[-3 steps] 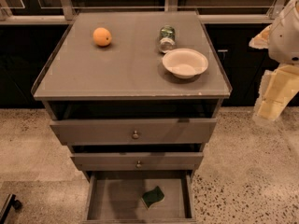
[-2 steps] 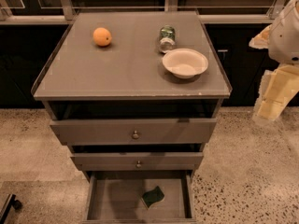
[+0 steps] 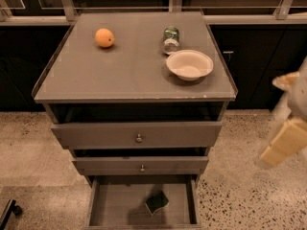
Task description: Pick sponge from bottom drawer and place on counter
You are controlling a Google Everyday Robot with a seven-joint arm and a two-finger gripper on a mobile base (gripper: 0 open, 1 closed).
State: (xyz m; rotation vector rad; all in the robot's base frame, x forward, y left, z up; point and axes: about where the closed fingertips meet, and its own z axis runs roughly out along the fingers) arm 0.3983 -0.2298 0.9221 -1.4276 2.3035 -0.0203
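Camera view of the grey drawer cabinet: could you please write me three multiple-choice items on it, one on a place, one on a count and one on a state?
1. Where does the sponge lie?
A. on the counter
B. in the bottom drawer
C. on the floor

2. How many things are on the counter?
A. one
B. three
C. five

3. The bottom drawer is:
A. shut
B. pulled open
C. lifted out of the cabinet

Answers:
1 B, since the sponge rests on that drawer's flat floor.
2 B, since only the orange, the jar and the bowl are there.
3 B, since its floor shows from above; the claw hangs to the right of the cabinet, apart from it.
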